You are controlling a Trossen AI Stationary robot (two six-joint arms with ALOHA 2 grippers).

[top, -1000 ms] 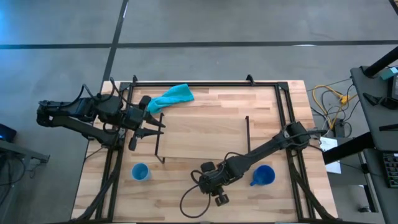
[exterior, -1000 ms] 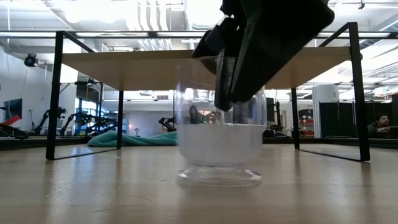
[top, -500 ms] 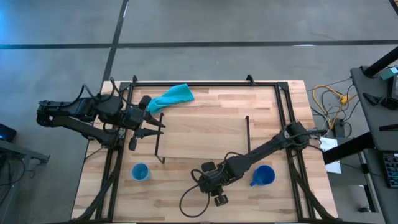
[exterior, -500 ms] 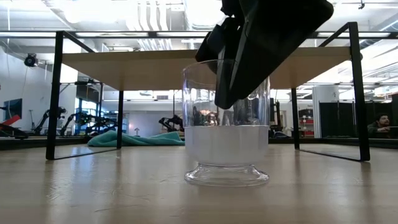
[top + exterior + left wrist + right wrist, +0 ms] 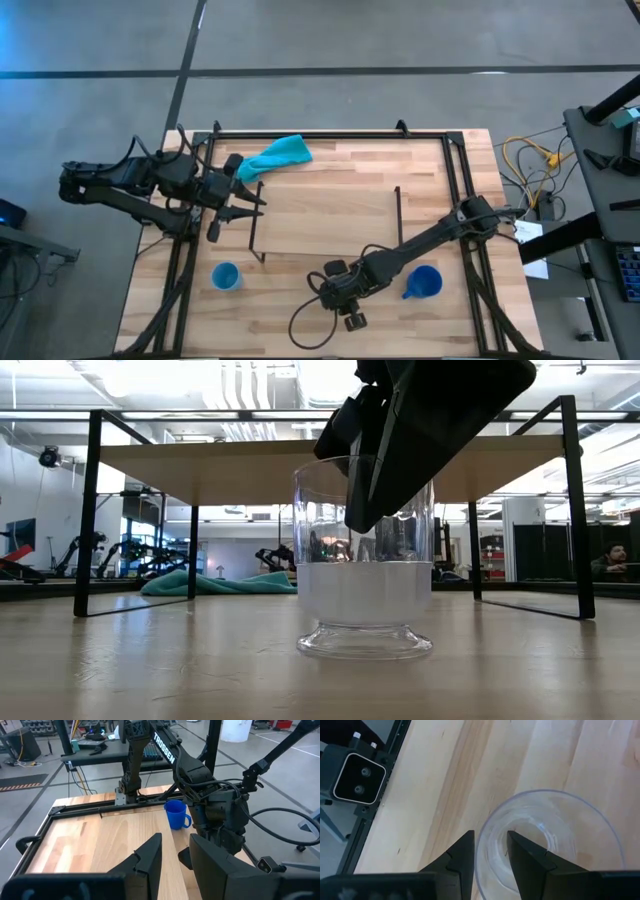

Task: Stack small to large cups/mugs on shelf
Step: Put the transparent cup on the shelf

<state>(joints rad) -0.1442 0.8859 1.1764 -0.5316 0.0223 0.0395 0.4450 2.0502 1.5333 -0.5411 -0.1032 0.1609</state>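
Note:
The clear glass cup (image 5: pixel 365 580) stands by its foot on the table near the near edge, in front of the shelf (image 5: pixel 325 215). My right gripper (image 5: pixel 365 510) reaches down onto its rim, part open around it. The light-blue cup (image 5: pixel 226 276) stands upright on the table, left of the glass. The dark-blue mug (image 5: pixel 425 282) stands to the right, beside my right arm, and the left wrist view shows the mug (image 5: pixel 176 814) too. My left gripper (image 5: pixel 255 195) hovers open at the shelf's left end, touching nothing. My right gripper (image 5: pixel 490 840) straddles the glass cup's wall at the rim (image 5: pixel 483 836), one finger (image 5: pixel 525 855) inside the cup and one (image 5: pixel 462 852) outside. The fingers come from above, slanting down. The cup stands upright with its foot (image 5: pixel 365 645) on the table.
A teal cloth (image 5: pixel 278 155) lies at the table's far left, behind the shelf. The shelf's thin black legs (image 5: pixel 90 510) stand on either side of the glass. A black frame rail (image 5: pixel 330 133) runs round the table. Cables (image 5: pixel 530 160) lie off the right edge.
The glass cup, its wall between my right gripper's parted fingers, slid a little toward the table's right about a second ago and has stood still since. My left arm kept still.

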